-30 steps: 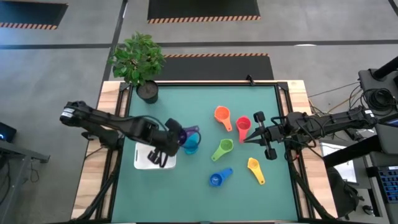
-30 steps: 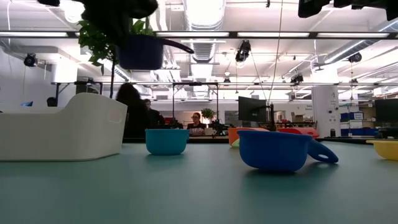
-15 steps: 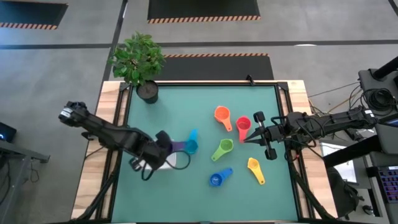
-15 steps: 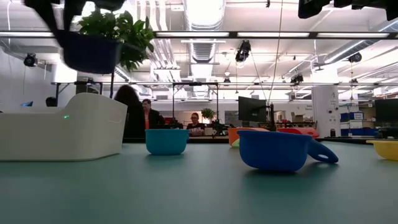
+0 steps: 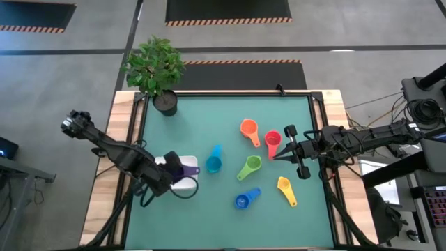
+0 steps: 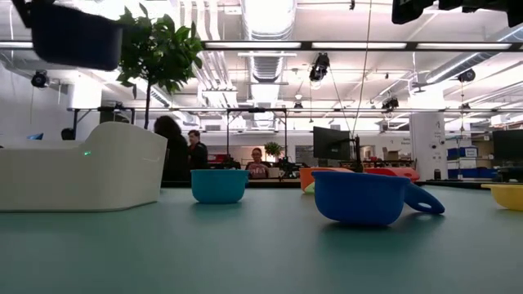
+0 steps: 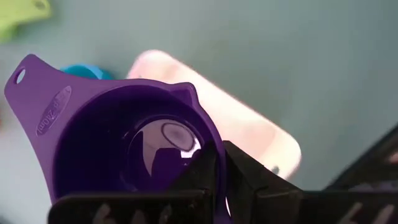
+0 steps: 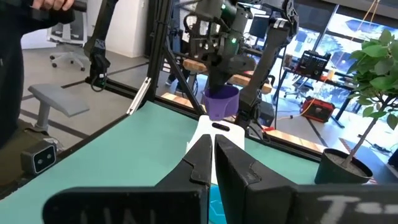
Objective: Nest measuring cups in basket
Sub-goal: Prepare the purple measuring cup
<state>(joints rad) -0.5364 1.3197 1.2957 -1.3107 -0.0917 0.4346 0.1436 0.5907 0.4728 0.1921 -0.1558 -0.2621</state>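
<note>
Heads up, your left gripper (image 5: 169, 169) is clamped on the purple cup (image 7: 118, 140) right over the basket (image 5: 185, 184), so drop it tilted and it could catch the basket wall and tumble out; the right gripper (image 5: 277, 155) waits closed well away by the red cup (image 5: 272, 139).

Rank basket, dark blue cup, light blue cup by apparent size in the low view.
1. basket, largest
2. dark blue cup
3. light blue cup, smallest

The dark blue cup sits closer to the camera, so true cup sizes stay unsure.
</note>
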